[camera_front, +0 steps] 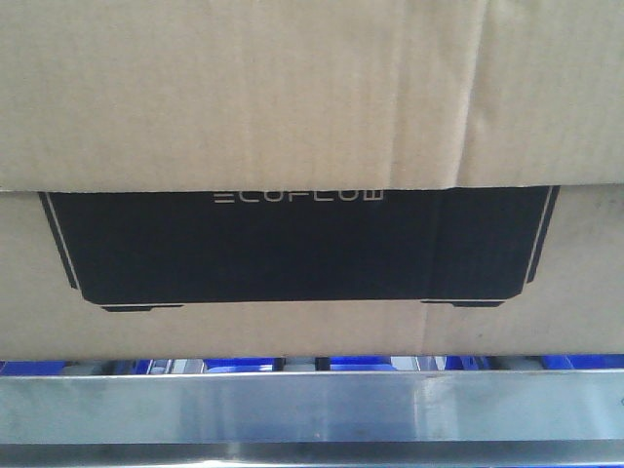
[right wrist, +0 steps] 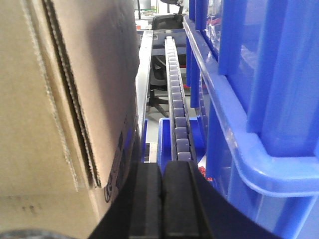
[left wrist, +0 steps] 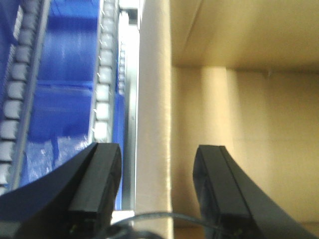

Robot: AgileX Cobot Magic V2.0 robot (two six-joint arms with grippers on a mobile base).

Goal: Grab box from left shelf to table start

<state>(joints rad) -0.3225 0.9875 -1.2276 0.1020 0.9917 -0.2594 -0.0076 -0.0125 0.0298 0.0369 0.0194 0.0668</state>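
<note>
The box (camera_front: pixel 292 97) fills most of the front view, a brown carton with a black trapezoid panel and pale "ECOFLOW" lettering. It rests on the left shelf, just behind the shelf's brushed-steel front rail (camera_front: pixel 312 405). In the left wrist view my left gripper (left wrist: pixel 158 149) is open and straddles an upright cardboard edge of the box (left wrist: pixel 154 99). One of its fingers (left wrist: pixel 99 179) is over the blue shelf side, the other against brown cardboard. My right gripper (right wrist: pixel 162 167) is shut and empty, beside the box's corrugated side (right wrist: pixel 75 89). The table is out of view.
Blue shelf parts (camera_front: pixel 361 365) show between the box and the rail. Grey roller tracks (left wrist: pixel 102 89) run along the blue shelf floor. A translucent blue bin (right wrist: pixel 259 99) stands close on the right of my right gripper, with a roller track (right wrist: pixel 177 94) between bin and box.
</note>
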